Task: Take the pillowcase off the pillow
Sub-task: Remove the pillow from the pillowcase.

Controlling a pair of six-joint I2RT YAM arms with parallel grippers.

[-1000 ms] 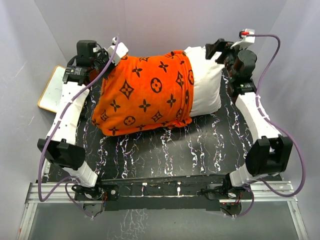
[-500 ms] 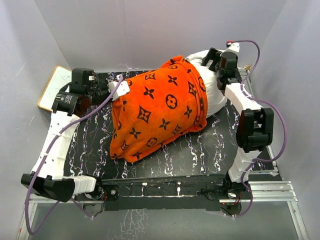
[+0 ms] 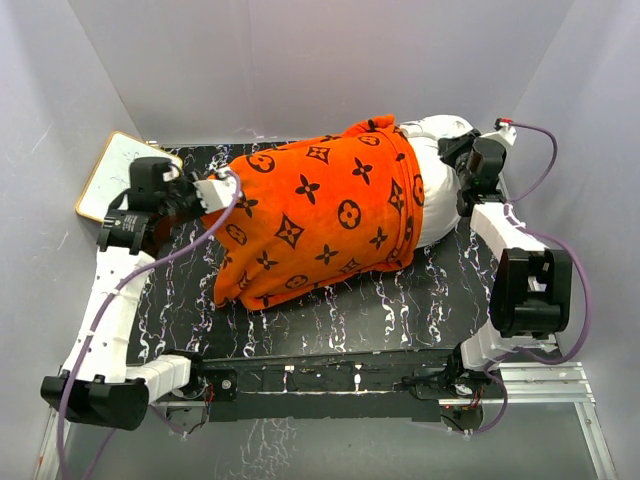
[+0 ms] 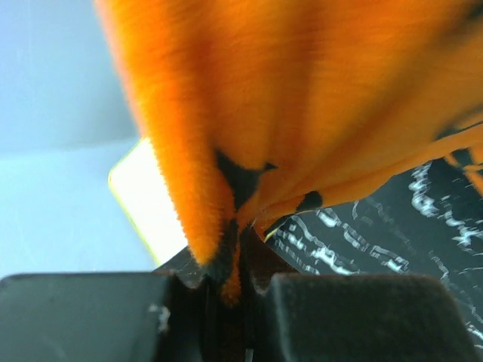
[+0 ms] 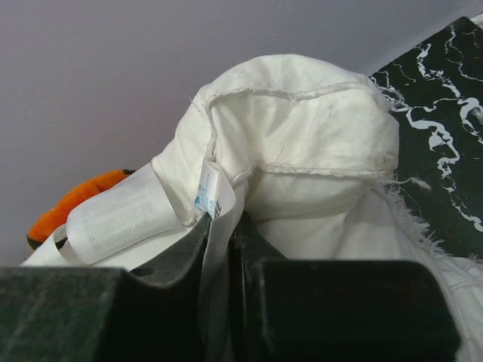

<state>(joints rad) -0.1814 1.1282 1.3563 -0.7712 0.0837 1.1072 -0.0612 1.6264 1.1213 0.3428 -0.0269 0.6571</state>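
The orange pillowcase (image 3: 320, 220) with black motifs covers most of the white pillow (image 3: 436, 195), which lies across the back of the table. The pillow's bare right end sticks out. My left gripper (image 3: 207, 192) is shut on the pillowcase's left end. In the left wrist view, orange plush (image 4: 302, 98) is bunched between the closed jaws of the left gripper (image 4: 232, 264). My right gripper (image 3: 456, 152) is shut on the pillow's end. Seen from the right wrist, the right gripper (image 5: 221, 237) pinches a white label strip of the pillow (image 5: 302, 143). A bit of pillowcase (image 5: 75, 197) shows behind.
A flat white board with a tan frame (image 3: 112, 172) lies at the back left, just beyond my left gripper. The black marbled table (image 3: 400, 310) is walled by grey panels at the back and on both sides. The pillow's right end sits near the right wall.
My right gripper has closed on the pillow's end. My left gripper has drawn the pillowcase's end to the left and nearer, stretching the orange fabric out along the table.
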